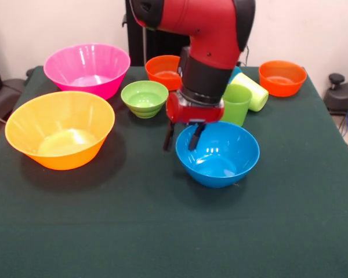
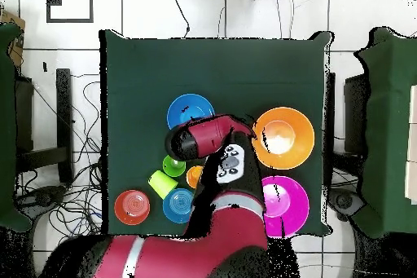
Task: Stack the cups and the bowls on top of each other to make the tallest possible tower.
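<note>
My gripper (image 1: pixel 182 138) hangs open at the left rim of the medium blue bowl (image 1: pixel 217 153), one finger outside it and one over its inside. That bowl shows in the overhead view (image 2: pixel 190 113) too. The large yellow-orange bowl (image 1: pixel 59 128) and the large pink bowl (image 1: pixel 87 69) stand apart at the left. The small green bowl (image 1: pixel 144 98) and a small orange bowl (image 1: pixel 164 70) sit behind the gripper. The green cup (image 1: pixel 236 104) stands upright. The lime-yellow cup (image 1: pixel 250 91) lies on its side. Nothing is stacked.
Another orange bowl (image 1: pixel 282 77) sits at the far right. A small blue bowl (image 2: pixel 177 205) lies near the robot's base, mostly hidden by the arm in the front view. The arm (image 2: pixel 220 161) covers the small green bowl from above.
</note>
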Available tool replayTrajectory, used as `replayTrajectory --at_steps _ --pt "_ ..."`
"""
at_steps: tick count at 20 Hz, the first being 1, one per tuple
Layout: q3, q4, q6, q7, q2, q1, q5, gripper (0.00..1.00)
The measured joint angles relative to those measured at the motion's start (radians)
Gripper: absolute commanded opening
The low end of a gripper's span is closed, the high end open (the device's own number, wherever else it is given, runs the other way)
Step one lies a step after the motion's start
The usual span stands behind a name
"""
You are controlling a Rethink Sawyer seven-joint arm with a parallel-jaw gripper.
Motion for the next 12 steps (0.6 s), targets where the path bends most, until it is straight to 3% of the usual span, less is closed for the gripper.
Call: replayTrajectory --at_steps 6,12 --pt "0.113 0.106 0.118 0.0 -0.154 -0.127 0.006 1.0" --pt "0.198 0.164 0.218 0.0 -0.25 -0.217 0.014 1.0"
